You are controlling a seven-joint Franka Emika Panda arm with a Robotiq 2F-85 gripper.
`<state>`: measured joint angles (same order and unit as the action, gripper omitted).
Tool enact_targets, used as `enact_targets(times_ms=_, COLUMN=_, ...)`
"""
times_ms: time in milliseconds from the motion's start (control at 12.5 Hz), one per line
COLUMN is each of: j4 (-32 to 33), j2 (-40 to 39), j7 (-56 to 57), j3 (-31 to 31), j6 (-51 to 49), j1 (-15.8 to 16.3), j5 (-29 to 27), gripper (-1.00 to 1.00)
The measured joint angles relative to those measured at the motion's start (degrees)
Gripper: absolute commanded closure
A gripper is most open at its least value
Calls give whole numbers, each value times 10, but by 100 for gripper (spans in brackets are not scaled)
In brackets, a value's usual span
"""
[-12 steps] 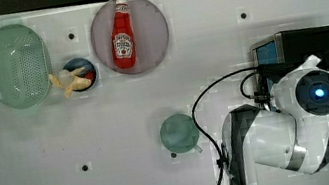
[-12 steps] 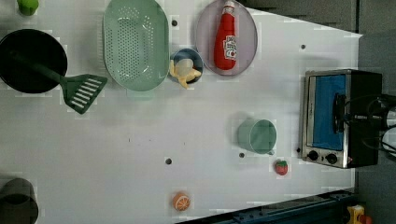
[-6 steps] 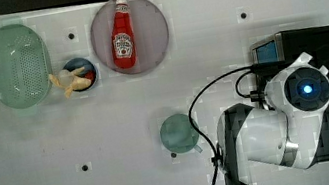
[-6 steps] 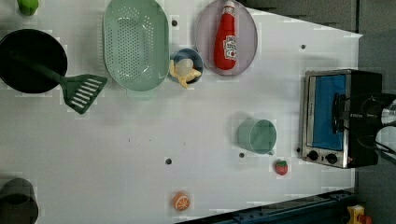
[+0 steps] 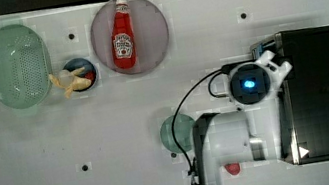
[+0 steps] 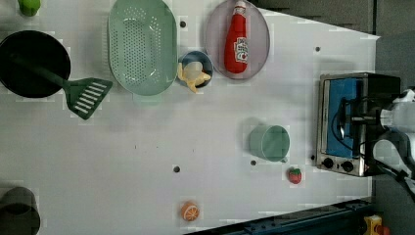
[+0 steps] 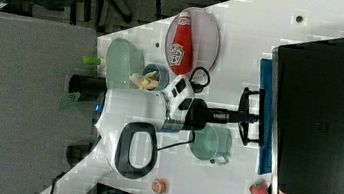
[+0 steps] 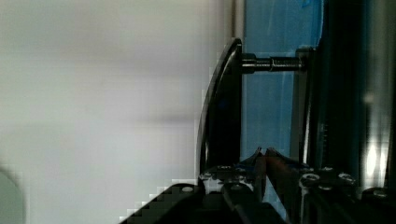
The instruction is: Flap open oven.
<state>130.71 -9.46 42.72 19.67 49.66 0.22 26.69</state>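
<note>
One oven [image 5: 325, 96] was seen, set at the top view's right end of the white table [image 5: 108, 132], its black top partly covered there by the arm. Its blue glass door [image 6: 345, 93] was found standing against the silver front frame, with two small knobs [image 6: 328, 162] counted below it in the left view. One dark bar handle [image 8: 222, 107] was carried on the door, held off the glass by a post.

One gripper [image 8: 264, 156] was brought up level to the oven's front. In the wrist view its fingers [image 8: 275, 163] were drawn narrow, with only a thin slit left between the tips and nothing clamped. The tips were placed in the gap between the handle and the glass, just beside the bar; whether the bar was touched could not be told. In the right view the gripper [image 7: 250, 118] was seen reaching past the middle of the bar toward the door.

Just beside the oven's front one green cup [image 6: 269, 143] and one strawberry [image 6: 294, 175] were laid. Well apart, one orange half [image 6: 190, 211], one ketchup bottle [image 5: 123, 41] on one plate [image 5: 152, 33], one green colander [image 5: 18, 66], one black pan [image 6: 29, 63] and one spatula [image 6: 88, 95] were counted. In the top view the cup and strawberry were partly hidden by the arm.
</note>
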Motion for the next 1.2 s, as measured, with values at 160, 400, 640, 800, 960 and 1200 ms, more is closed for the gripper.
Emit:
enact_targets(times_ms=160, j4=1, j2=-21, j7=-68, j3=-12, j6=2, j1=22, j5=48, gripper=65)
enact_targets(times_ms=400, j4=-9, j2=-85, j7=-172, j3=-38, j6=3, j1=57, j5=124, gripper=65)
enact_targets(times_ms=640, j4=-22, j2=-162, j7=-276, j3=-51, j6=-1, j1=98, j5=183, gripper=65)
enact_targets(times_ms=800, j4=-32, j2=-215, j7=-328, j3=-55, j6=-9, j1=123, j5=190, gripper=65)
enact_targets(times_ms=960, j4=-55, j2=-246, j7=-353, j3=-54, j6=-52, j1=149, j5=215, gripper=65)
enact_targets(times_ms=1200, j4=-68, j2=-248, j7=-369, j3=-52, j6=-61, j1=162, j5=208, gripper=65)
